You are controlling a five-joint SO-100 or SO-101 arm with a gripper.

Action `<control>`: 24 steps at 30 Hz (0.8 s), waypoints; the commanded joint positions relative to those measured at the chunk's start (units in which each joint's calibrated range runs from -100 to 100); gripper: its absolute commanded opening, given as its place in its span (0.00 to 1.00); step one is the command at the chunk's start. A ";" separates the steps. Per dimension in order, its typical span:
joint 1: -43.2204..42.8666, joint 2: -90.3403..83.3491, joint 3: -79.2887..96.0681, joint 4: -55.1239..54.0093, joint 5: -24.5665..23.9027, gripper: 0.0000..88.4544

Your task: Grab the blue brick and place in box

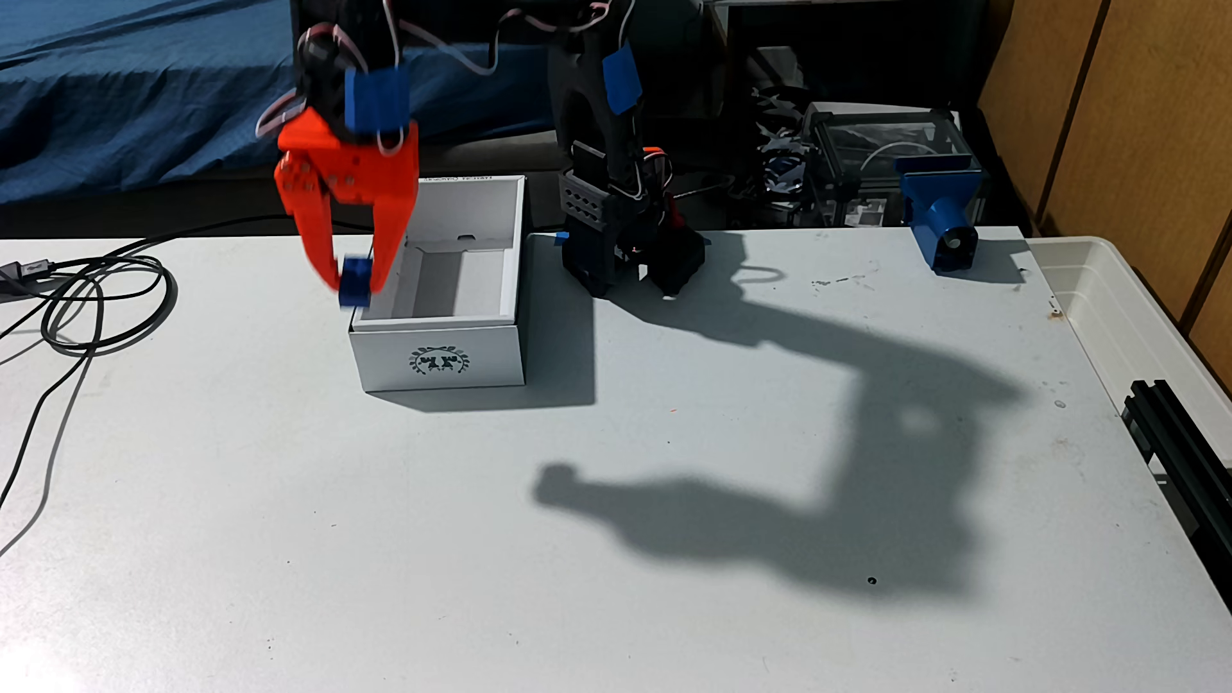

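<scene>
Blue brick is hanging clamped between the tips of the orange jaws, which are closing on it from both sides; in the fixed view it is sitting just over the near left corner of the box, above the rim and clear of the worktop. The white box is standing open on the worktop, its short side with the dark wreath emblem facing the camera. The arm's dark base is standing just to the right of the box at the worktop's far edge. A blue printed clamp-like part is sitting well to the right of the box, and a translucent plastic bin is lying further right still. Black cables are lying coiled to the left of the box. The arm's shadow is falling across the worktop to the right of the box.
</scene>
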 commanded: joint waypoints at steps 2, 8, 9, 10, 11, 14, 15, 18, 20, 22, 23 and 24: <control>3.35 -11.54 7.97 0.37 1.87 0.01; 5.95 -23.12 25.36 -2.73 4.82 0.01; 6.32 -25.15 29.09 -4.11 5.45 0.01; 6.62 -27.35 32.90 -5.84 6.08 0.01; 7.07 -29.47 36.90 -7.73 6.56 0.01; 8.48 -36.40 47.99 -13.33 7.72 0.01; 8.92 -38.60 51.09 -15.23 8.35 0.01; 10.26 -43.34 55.80 -17.99 10.56 0.01; 10.33 -44.94 56.42 -17.90 12.13 0.01; 10.41 -45.03 56.68 -17.81 14.08 0.01; 10.41 -45.11 57.22 -17.90 15.13 0.01; 10.41 -45.45 57.93 -18.16 16.24 0.01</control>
